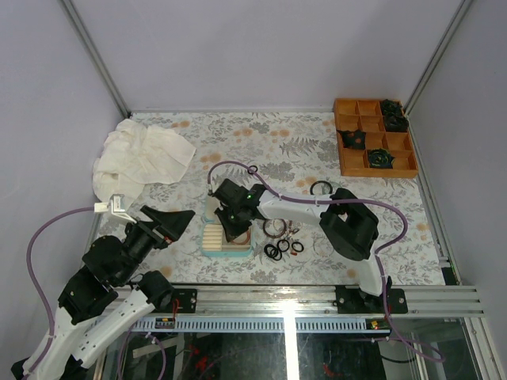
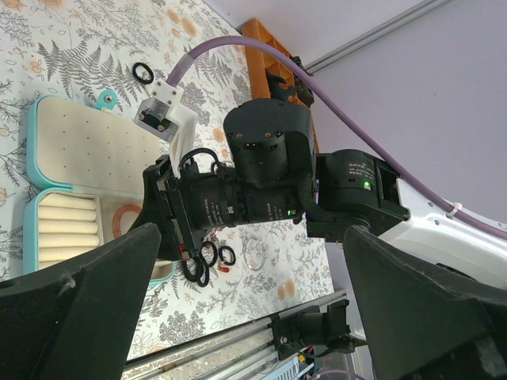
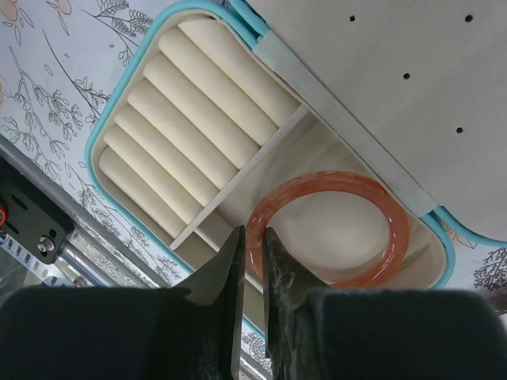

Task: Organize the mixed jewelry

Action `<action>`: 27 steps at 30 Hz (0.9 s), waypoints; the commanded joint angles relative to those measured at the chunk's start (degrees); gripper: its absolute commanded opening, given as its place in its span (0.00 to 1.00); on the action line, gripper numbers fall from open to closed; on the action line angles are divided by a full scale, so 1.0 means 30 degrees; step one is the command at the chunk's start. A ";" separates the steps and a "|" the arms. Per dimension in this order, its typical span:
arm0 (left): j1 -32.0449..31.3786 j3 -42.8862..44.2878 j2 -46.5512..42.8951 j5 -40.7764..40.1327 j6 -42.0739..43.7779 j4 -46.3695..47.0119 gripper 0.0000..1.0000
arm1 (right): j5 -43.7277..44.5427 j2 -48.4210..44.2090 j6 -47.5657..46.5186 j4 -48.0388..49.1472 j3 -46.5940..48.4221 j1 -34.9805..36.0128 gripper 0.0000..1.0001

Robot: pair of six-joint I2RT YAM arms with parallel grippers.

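Where the open teal jewellery case with cream padded lining (image 1: 212,240) lies on the floral-patterned bench (image 1: 238,142), the plain compartment beside its ring rolls holds one translucent reddish-brown bangle (image 3: 333,180). Right fingers (image 3: 228,277): narrow, pinching that bangle's rim inside the case. Left fingers (image 2: 79,309): spread wide, holding nothing, left of the case. Small black rings (image 1: 273,252): loose cluster just right of the case. Thin black bangle (image 1: 311,188): farther right of the case.
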 commanded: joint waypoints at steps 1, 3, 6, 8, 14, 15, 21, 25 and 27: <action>-0.0063 -0.0071 -0.0200 -0.0456 -0.0146 0.0198 1.00 | 0.0626 0.0020 -0.0261 -0.0088 0.0971 0.0133 0.06; -0.0063 -0.0086 -0.0200 -0.0456 -0.0172 0.0202 1.00 | 0.0720 0.0053 -0.0280 -0.0116 0.1022 0.0148 0.07; -0.0071 -0.0089 -0.0180 -0.0449 -0.0174 0.0183 1.00 | 0.0818 0.0086 -0.0308 -0.0144 0.1035 0.0132 0.14; -0.0060 -0.0071 -0.0210 -0.0449 -0.0176 0.0205 1.00 | 0.0905 0.0011 -0.0345 -0.0169 0.1034 0.0154 0.20; -0.0070 -0.0050 -0.0035 -0.0429 -0.0205 0.0212 1.00 | 0.0846 -0.0433 -0.0439 -0.0075 0.1016 0.0148 0.30; -0.0061 -0.0057 -0.0033 -0.0421 -0.0205 0.0202 1.00 | 0.0829 -0.0543 -0.0467 -0.0038 0.0979 0.0174 0.32; -0.0052 0.0094 0.0534 -0.0566 -0.0335 -0.0183 1.00 | 0.1079 -0.1483 -0.0603 -0.0224 0.0821 0.0165 0.36; -0.0055 0.0077 0.1220 -0.0552 -0.0460 -0.0258 1.00 | 0.1626 -0.3042 -0.0660 -0.0198 -0.0071 0.0176 0.36; -0.0059 0.0109 0.1591 -0.0724 -0.0328 -0.0280 1.00 | 0.1901 -0.3996 -0.0685 -0.0204 -0.0709 0.0165 0.36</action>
